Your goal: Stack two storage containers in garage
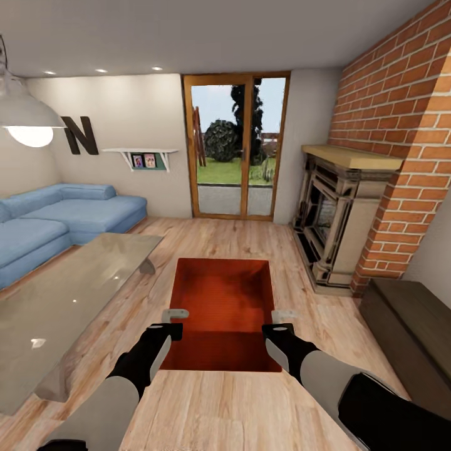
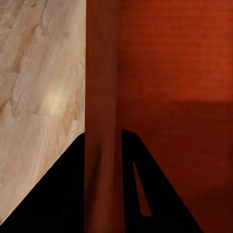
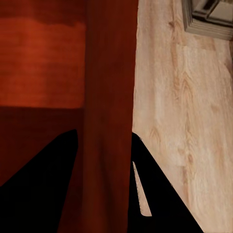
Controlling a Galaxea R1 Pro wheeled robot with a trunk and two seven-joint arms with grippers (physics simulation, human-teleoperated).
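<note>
left fingers (image 1: 175, 318) clamp container (image 1: 225, 294) wall | right fingers (image 1: 282, 318) clamp opposite wall

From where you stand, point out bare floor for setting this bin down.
Bare wood floor lies between the bin and the fireplace, and ahead toward the glass door. The glass table crowds the left.

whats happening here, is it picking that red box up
The robot is in the living room with an orange-red storage bin between its arms. The left gripper sits on the bin's left wall and the right gripper on its right wall; each wrist view shows a wall running between the two fingers. The wood floor shows around it. Whether the bin is lifted off the floor cannot be told.
</note>
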